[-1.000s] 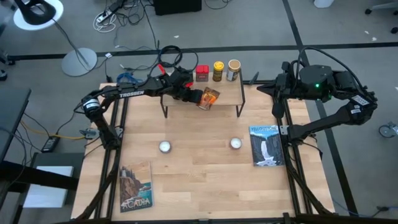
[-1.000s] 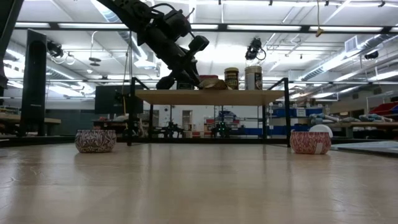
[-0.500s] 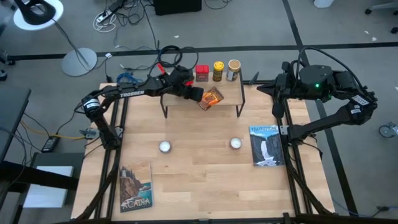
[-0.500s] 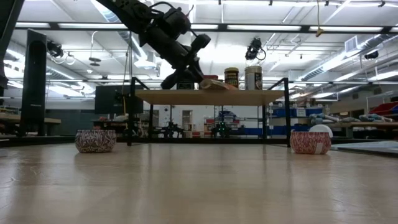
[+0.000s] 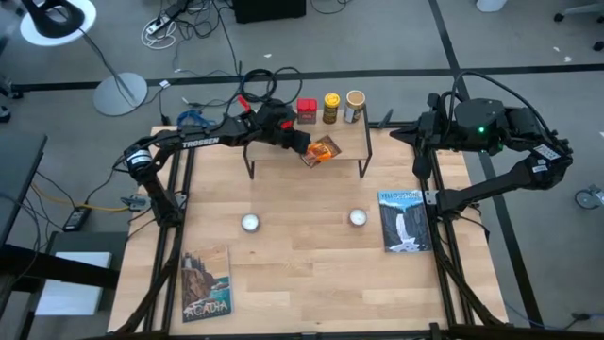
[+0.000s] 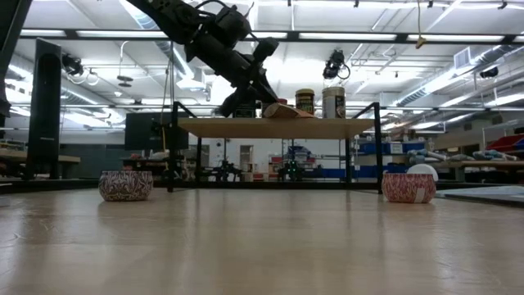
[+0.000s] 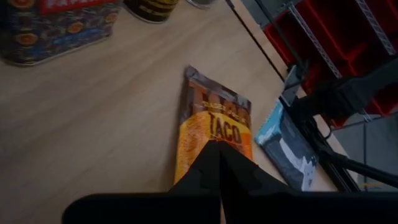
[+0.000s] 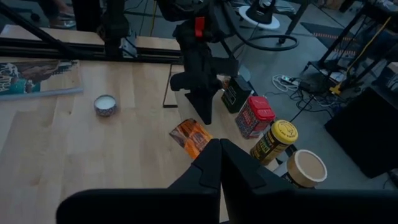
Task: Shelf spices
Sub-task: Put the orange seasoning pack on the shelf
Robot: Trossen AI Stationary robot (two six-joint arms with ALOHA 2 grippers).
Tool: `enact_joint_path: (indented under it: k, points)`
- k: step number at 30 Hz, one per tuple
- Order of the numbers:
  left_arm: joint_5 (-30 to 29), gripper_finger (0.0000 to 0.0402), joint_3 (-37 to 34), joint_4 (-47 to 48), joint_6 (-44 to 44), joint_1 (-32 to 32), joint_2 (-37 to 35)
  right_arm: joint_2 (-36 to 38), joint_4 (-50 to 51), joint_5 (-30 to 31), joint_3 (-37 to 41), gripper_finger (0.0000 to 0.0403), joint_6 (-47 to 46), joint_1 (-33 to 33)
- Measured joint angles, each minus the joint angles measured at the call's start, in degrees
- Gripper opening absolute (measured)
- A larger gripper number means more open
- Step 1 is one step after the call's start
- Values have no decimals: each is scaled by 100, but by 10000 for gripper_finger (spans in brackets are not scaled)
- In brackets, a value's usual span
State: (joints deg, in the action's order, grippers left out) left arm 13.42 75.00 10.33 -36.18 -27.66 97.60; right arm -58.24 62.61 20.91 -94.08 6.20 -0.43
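The orange packet [image 5: 322, 150] is tilted up on the shelf [image 5: 351, 142], near the red tin [image 5: 307, 110]. The left gripper [image 5: 300, 144] is clenched, its tips pinching the packet's edge. The right gripper [image 8: 219, 163] is clenched too, off beside the shelf.

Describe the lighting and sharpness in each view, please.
High view: even light, sharp; orange taco packet readable on the small wooden-topped shelf. Low view: bright ceiling strips backlight the scene, so the left hand is a dark silhouette. Left wrist view: packet slightly blurred, own fingers blurred. Right wrist view: dim, soft foreground; the red tin is clear.
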Motion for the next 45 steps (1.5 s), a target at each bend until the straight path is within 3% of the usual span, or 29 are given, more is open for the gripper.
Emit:
enact_joint_path:
  k: [9, 20, 29, 35, 40, 45]
  points:
    - [466, 2, 2, -573, 19, -9, -2, -229, 106, -331, 0, 6, 302, -2]
    - [832, 3, 9, -1100, 274, -9, -376, -1437, 114, -565, 0, 15, 965, 7]
    - [832, 3, 9, -1078, 613, -9, -1268, -2576, 66, -449, 0, 105, 1241, 11]
    - [956, 3, 9, -1070, 848, -9, -1850, -3317, 62, 320, 2, 156, 960, 59]
    - [1178, 3, 9, -1003, 1146, -9, -2272, -3839, -82, 409, 2, 134, 607, 102]
    - [1289, 3, 11, -716, 1474, -9, -2661, -4166, -151, 1089, 2, 87, 458, 348]
